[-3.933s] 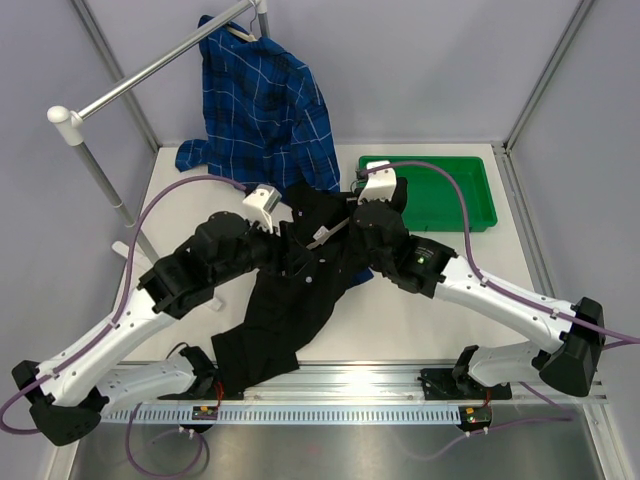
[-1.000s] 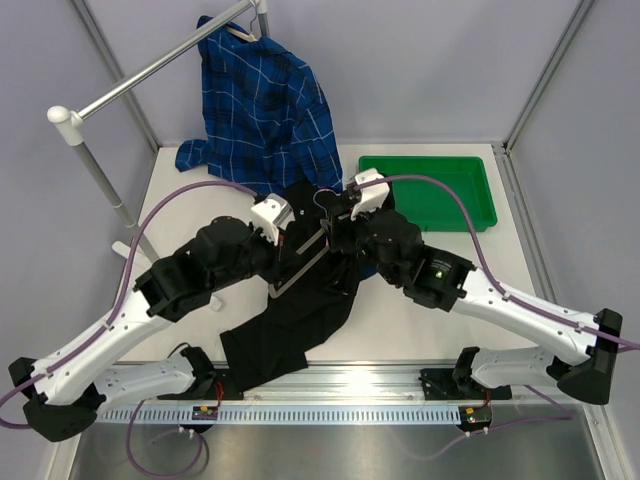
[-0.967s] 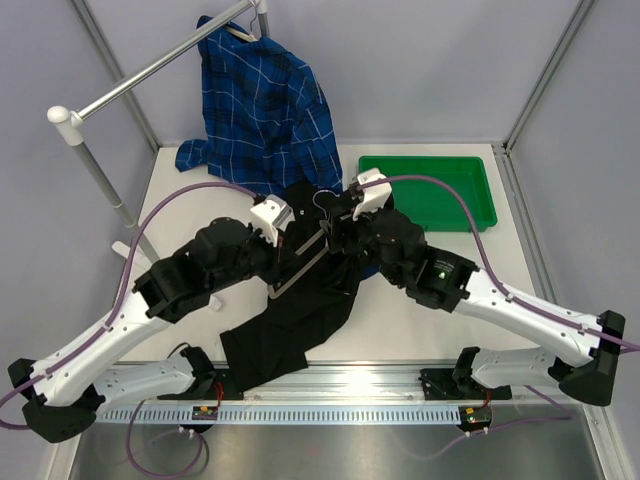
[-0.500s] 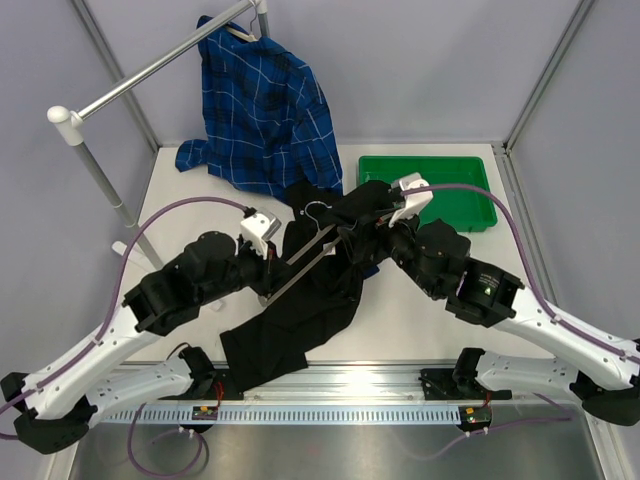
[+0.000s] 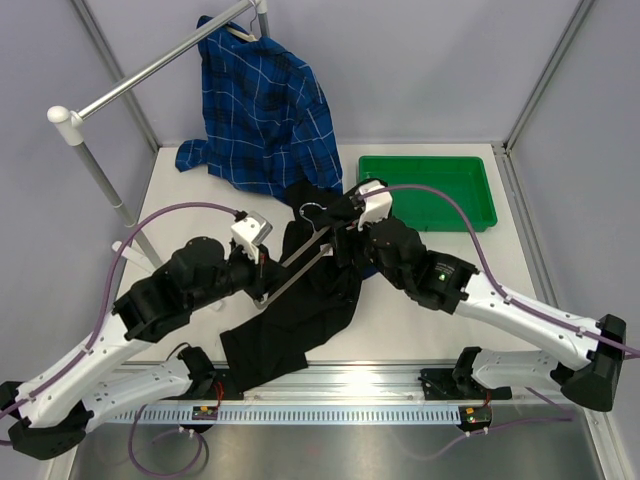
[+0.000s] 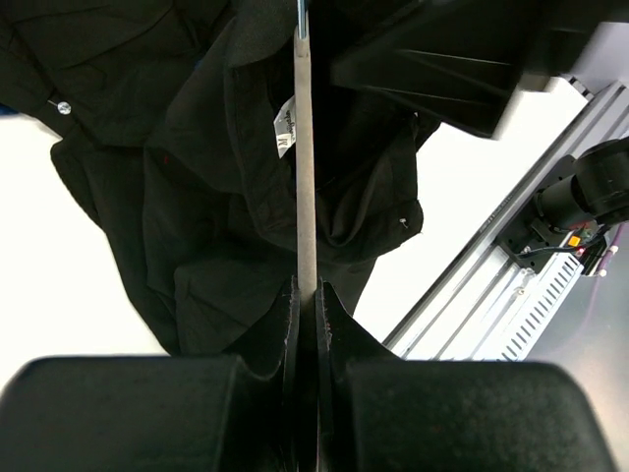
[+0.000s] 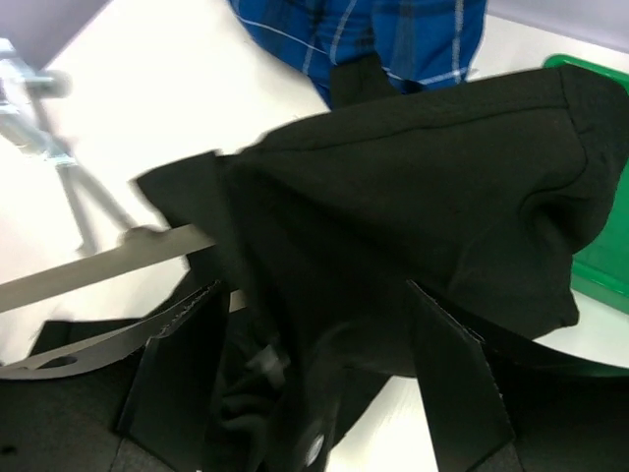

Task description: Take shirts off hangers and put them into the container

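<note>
The left tool (image 6: 306,291) was clamped on the bar of the slim grey-beige hanger (image 6: 304,147). The right tool (image 7: 314,379) stood apart around the plain black button shirt (image 7: 413,187), near the shallow bright green plastic tray (image 5: 440,170). It should close deep on the cloth, then draw it along the bar.

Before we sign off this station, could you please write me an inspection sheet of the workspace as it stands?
Surface: white table, black shirt sprawled across its middle.
Job's things: hanger held up over the black shirt, one end under the cloth; plaid shirt hanging from the rail; green container, no shirt in it.
Clutter: nothing seen.
Grippers: left gripper shut on the hanger's bar; right gripper open, black cloth between its jaws.
Cables: purple cables loop off both arms.
Surroundings: grey walls.
</note>
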